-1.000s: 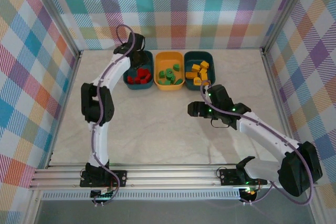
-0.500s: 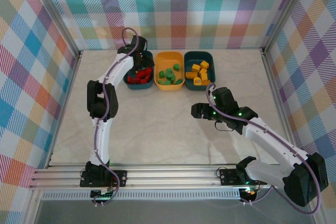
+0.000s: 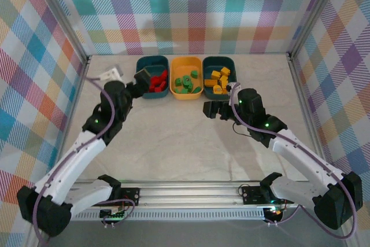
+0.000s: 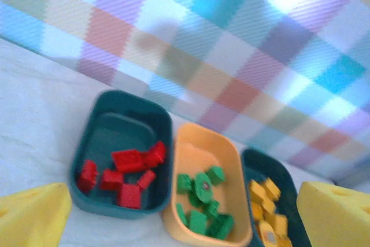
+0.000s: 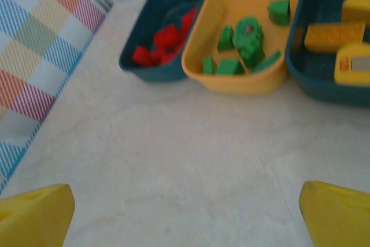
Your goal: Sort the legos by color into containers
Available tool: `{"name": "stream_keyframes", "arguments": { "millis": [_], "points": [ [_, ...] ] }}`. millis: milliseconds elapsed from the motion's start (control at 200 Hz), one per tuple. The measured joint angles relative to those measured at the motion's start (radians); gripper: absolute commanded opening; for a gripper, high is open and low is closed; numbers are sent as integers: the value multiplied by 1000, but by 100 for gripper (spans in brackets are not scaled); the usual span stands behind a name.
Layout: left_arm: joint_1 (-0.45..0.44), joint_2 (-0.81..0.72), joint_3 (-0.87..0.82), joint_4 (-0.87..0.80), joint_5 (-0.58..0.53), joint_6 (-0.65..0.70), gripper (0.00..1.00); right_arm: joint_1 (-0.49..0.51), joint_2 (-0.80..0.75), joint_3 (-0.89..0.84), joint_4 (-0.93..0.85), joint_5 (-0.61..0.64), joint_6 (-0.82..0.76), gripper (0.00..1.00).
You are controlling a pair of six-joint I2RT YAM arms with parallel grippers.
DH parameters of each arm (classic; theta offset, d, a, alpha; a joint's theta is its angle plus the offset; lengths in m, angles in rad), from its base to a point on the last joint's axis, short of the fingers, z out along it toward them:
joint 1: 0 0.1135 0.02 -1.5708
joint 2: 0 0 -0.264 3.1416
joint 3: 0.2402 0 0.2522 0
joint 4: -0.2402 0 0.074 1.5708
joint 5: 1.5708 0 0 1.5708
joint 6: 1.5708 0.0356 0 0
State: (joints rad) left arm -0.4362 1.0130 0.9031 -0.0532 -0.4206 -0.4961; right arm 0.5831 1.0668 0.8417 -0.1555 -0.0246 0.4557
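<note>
In the left wrist view, blur is softening the red legos (image 4: 124, 172), and the bottom edge is cutting off the right teal bin (image 4: 247, 166) and both claw fingertips (image 4: 32, 215). In the right wrist view, the frame edges are cropping the yellow-orange bin (image 5: 243, 82) and that teal bin. From above, the left claw (image 3: 140, 78) is covering part of the left teal bin (image 3: 153, 63).
</note>
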Motion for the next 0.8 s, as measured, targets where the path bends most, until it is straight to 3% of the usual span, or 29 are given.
{"name": "stream_keyframes", "arguments": {
  "millis": [115, 260, 360, 510, 635, 800],
  "points": [
    [3, 50, -80, 28, -150, -48, 100, 0, 99, 32, 55, 101, 0, 100],
    [8, 70, -320, 248, -211, 93, 100, -6, 161, 10, 173, 104, -111, 100],
    [28, 95, -478, 444, -168, 304, 100, -9, 161, -25, 250, 94, -260, 100],
    [52, 252, -500, 575, -88, 535, 100, -58, 121, -128, 336, 90, -473, 100],
    [78, 320, -500, 647, -45, 630, 100, -134, 56, -251, 371, 140, -588, 100],
    [172, 413, -526, 809, 13, 643, 100, -229, -3, -446, 494, 205, -652, 100]
  ]
}}
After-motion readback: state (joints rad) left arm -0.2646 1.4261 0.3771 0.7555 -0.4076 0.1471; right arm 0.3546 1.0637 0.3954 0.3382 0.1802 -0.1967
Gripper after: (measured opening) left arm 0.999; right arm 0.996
